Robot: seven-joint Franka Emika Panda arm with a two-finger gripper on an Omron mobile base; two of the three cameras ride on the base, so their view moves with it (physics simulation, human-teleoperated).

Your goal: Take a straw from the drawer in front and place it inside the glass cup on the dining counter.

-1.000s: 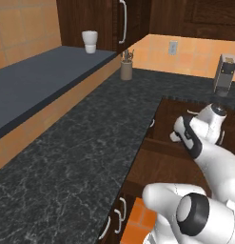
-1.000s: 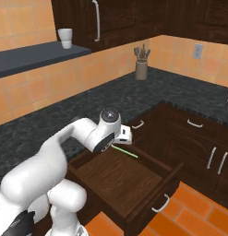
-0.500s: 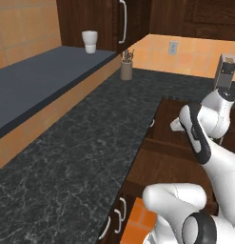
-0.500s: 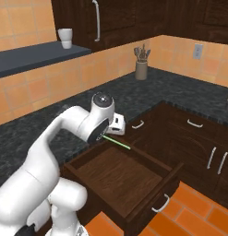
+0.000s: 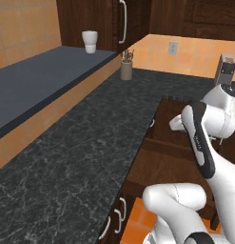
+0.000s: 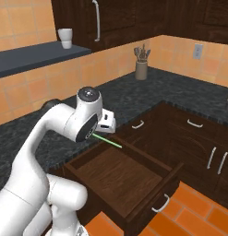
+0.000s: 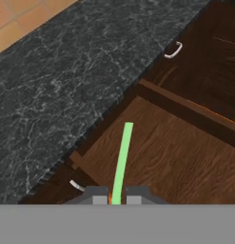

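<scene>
My gripper (image 7: 114, 196) is shut on the green straw (image 7: 122, 159), which sticks out from between the fingertips over the open drawer (image 7: 185, 162). From the right base camera the straw (image 6: 108, 142) juts level from the hand, above the back of the pulled-out dark brown drawer (image 6: 129, 177). The drawer's silver handle (image 6: 161, 204) faces the tiled floor. In the left base view the white arm covers the hand and the drawer (image 5: 159, 167) lies open beneath it. The glass cup and the dining counter are out of view.
A black speckled counter (image 5: 76, 157) runs along the left of the drawer. A utensil holder (image 6: 141, 69) stands in the far corner and a white cup (image 6: 65, 38) sits on the grey shelf. Closed dark cabinets (image 6: 203, 147) flank the drawer at right.
The hand has risen with the straw, from about the drawer's back edge to a little higher above it. The straw stays clamped between the fingers.
</scene>
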